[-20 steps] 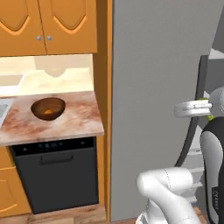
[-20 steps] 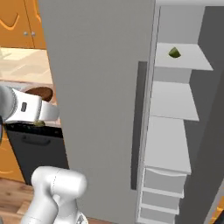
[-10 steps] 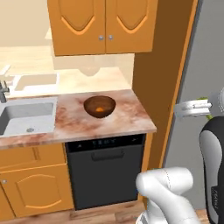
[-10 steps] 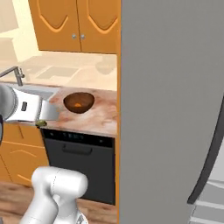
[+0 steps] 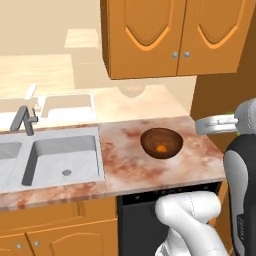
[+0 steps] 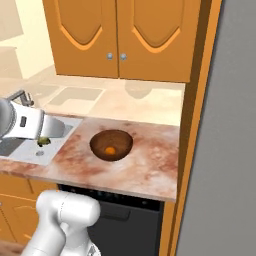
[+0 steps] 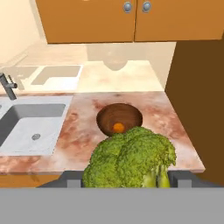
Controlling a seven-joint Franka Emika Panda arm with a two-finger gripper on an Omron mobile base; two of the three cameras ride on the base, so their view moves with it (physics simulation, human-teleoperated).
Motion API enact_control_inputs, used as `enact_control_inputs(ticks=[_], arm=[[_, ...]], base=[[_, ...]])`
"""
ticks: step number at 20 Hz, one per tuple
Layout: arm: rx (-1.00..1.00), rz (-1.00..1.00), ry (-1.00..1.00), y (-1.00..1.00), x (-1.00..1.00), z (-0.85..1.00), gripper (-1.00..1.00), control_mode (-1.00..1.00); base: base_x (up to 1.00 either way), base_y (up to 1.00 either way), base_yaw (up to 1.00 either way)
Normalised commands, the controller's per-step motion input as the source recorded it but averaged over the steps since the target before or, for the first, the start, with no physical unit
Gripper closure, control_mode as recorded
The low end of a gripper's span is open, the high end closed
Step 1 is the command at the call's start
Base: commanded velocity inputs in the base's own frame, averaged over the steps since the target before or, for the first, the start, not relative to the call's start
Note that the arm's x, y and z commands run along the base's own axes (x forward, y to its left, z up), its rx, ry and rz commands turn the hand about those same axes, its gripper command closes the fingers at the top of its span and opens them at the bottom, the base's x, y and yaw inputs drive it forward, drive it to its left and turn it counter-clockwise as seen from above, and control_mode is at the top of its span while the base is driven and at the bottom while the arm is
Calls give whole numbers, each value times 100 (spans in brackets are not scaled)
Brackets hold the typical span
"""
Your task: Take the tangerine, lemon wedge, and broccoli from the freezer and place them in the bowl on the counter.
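Leftmost, grey sink [image 5: 62, 160] inset in table [image 5: 125, 172], faucet [image 5: 24, 119] at its back edge. Next right, bowl [image 5: 161, 143] upright on marbled table, tangerine [image 5: 161, 148] inside at bottom. Orange cabinets [image 5: 175, 35] above. Far right in left base view, end effector [image 5: 216, 125] hovers in front of table, apart from bowl. Hand view: broccoli [image 7: 131, 159] clamped between fingertips, close to lens, bowl beyond. Right base view: small green piece under end effector [image 6: 44, 141], freezer [image 6: 225, 150] door at right.
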Motion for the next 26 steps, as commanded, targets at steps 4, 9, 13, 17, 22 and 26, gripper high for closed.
enact_control_inputs(ticks=[4,9,13,17,22,26], arm=[[0,0,0,0,0,0,100,100],[0,0,9,0,42,-42,100,-100],[0,0,28,0,76,-100,100,-100],[0,0,20,-1,85,-100,100,-100],[1,0,4,-1,86,-100,100,-100],[4,0,0,-10,77,-93,100,-100]], base=[[69,-2,0],[24,0,0],[0,0,0],[0,0,0],[0,0,0],[0,0,0]])
